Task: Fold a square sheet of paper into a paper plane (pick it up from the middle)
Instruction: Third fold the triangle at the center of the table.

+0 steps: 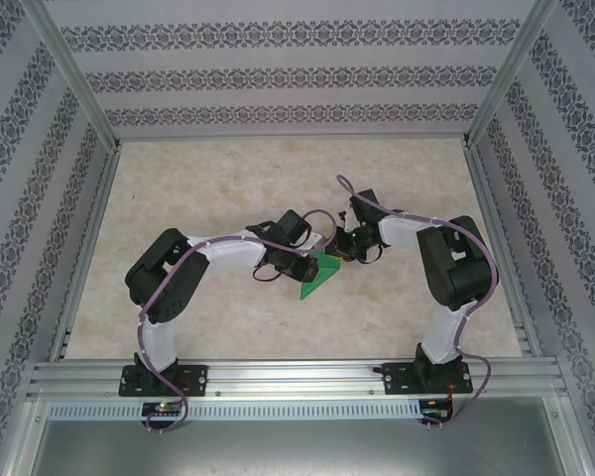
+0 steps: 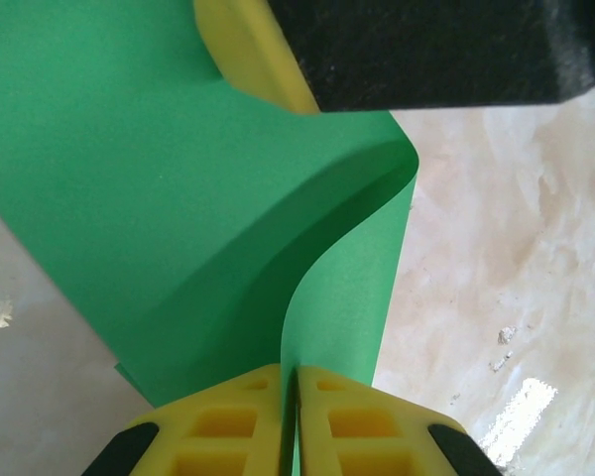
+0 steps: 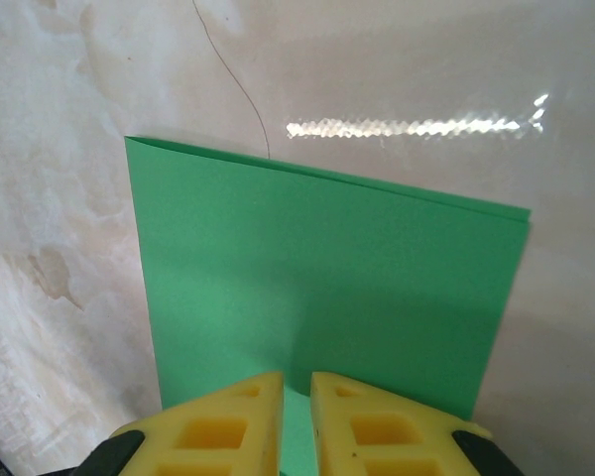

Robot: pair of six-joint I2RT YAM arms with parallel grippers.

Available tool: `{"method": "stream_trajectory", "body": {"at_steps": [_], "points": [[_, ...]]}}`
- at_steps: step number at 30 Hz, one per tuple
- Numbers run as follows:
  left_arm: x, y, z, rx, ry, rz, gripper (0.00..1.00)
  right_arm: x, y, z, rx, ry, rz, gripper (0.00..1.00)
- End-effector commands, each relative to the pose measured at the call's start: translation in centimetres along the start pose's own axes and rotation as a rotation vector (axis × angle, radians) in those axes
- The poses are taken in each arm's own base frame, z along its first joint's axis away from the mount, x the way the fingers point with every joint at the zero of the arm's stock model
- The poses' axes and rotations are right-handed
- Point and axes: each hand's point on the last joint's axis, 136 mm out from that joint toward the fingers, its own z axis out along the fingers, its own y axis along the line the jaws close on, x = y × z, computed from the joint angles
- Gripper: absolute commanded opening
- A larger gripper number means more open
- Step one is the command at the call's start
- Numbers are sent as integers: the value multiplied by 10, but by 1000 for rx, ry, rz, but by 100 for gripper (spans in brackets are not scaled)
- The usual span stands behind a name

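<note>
Pinching paper [image 3: 327, 278] in left tool [image 2: 296, 382], right tool [image 3: 296, 385] slightly open over it; seemingly halved only, nose and wing folds pending.

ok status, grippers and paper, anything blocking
left gripper shut on green sheet edge. right gripper slightly open over it. sheet doubled over, bowed between them. nothing seen in the way.
</note>
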Motion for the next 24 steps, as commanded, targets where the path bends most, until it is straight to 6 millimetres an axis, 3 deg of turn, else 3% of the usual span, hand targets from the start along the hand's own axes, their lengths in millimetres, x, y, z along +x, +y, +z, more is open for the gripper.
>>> {"method": "stream_trajectory", "body": {"at_steps": [1, 24], "points": [[-1, 9, -2, -35, -2, -29, 13, 4, -10, 7, 55, 6, -8, 17], [7, 11, 10, -9, 22, -53, 17, 6, -11, 9, 61, 7, 0, 18]]}}
